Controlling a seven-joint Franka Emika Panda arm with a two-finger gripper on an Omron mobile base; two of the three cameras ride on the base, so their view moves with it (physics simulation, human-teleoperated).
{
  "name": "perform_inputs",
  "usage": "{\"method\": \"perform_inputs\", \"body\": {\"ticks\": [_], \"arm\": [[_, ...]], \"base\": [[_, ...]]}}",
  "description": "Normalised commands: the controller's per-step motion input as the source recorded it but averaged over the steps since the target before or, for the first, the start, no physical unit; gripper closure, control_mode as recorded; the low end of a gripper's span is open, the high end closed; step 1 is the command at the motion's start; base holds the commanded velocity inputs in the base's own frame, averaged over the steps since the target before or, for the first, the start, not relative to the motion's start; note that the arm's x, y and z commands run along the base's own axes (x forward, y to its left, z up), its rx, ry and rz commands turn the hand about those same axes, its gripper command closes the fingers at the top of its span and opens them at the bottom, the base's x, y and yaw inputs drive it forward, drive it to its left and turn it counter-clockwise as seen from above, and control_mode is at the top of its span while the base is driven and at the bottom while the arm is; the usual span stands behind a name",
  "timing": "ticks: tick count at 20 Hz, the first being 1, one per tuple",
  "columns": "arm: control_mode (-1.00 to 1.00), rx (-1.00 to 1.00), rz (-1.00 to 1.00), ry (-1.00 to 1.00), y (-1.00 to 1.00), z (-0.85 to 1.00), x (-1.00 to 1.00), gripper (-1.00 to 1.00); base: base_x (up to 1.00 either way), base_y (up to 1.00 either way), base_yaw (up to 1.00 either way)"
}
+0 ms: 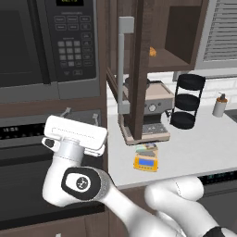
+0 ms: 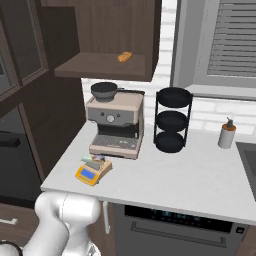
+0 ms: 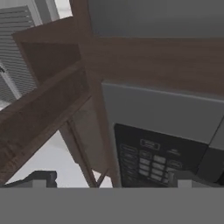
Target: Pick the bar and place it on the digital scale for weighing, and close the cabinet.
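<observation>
End effector point(image 1: 81, 112) spread and empty, I see it pointing up at the microwave point(image 1: 48, 44). Cabinet point(image 1: 139, 69) door hangs open just beside it. Bar point(image 2: 95, 161) rests on the scale point(image 2: 93, 171) on the table point(image 2: 190, 175), before the coffee machine point(image 2: 116, 125).

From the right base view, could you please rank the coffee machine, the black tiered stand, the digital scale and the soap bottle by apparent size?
1. coffee machine
2. black tiered stand
3. digital scale, nearer the camera, so unsure against the next
4. soap bottle

base views flank the counter point(image 1: 194, 143), hand view perhaps upward, near microwave point(image 3: 162, 131)
</observation>
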Motion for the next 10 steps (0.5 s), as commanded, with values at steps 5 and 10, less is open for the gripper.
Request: {"method": "perform_inputs", "body": {"ticks": [5, 10], "arm": [[-1.00, 0.08, 0.01, 0.00, -0.24, -0.01, 0.41, -1.00], [-1.00, 0.08, 0.00, 0.00, -0.26, 0.00, 0.42, -1.00]], "base": [[0.00, 0.00, 0.00], [0.00, 0.00, 0.00]]}}
